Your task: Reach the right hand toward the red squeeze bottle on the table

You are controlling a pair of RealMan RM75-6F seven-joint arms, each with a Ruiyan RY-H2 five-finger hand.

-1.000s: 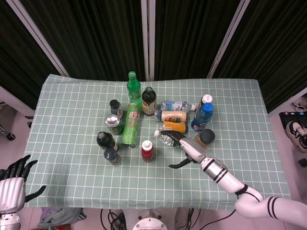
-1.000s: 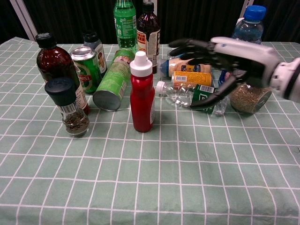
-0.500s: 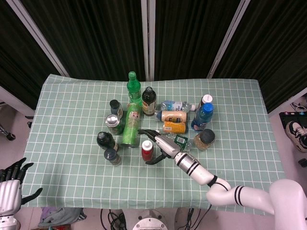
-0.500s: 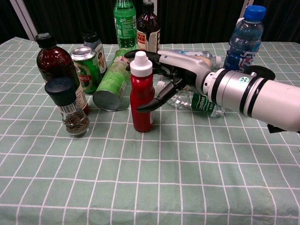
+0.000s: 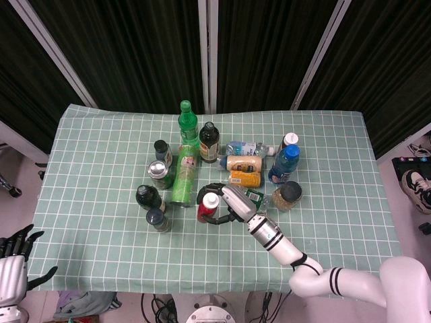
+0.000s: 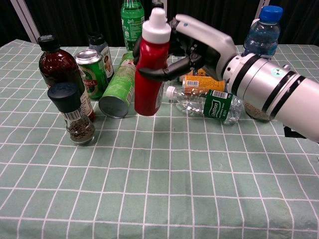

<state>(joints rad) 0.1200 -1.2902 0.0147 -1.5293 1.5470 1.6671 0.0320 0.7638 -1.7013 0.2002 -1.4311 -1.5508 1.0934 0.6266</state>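
Red squeeze bottle [image 6: 149, 69] is held in the right hand [image 6: 197, 42], fingers wrapped around its body from the right side, dark fingertips [image 6: 149, 74] showing across its front. In the chest view the bottle is tilted, white cap leaning right, its base clear of the green checked tablecloth [image 6: 159, 189]. In the head view the same bottle [image 5: 207, 208] sits near the centre of the table, the right hand [image 5: 232, 202] just right of it.

Left hand [image 5: 13, 266] hangs off the table at the near left corner, holding nothing, fingers apart.

Left of the bottle: a green canister [image 6: 117, 92] lying on its side, a green can [image 6: 93, 72] upright, a dark brown bottle [image 6: 60, 72] and a pepper grinder [image 6: 76, 117] with a black cap. Behind stand a green soda bottle [image 6: 132, 22] and a dark sauce bottle [image 5: 208, 142]. Right of the held bottle a clear plastic bottle [image 6: 209, 105] with a green label lies on its side; an orange-labelled bottle [image 6: 199, 82] lies just behind it. A blue-capped bottle [image 6: 261, 37] stands at far right.
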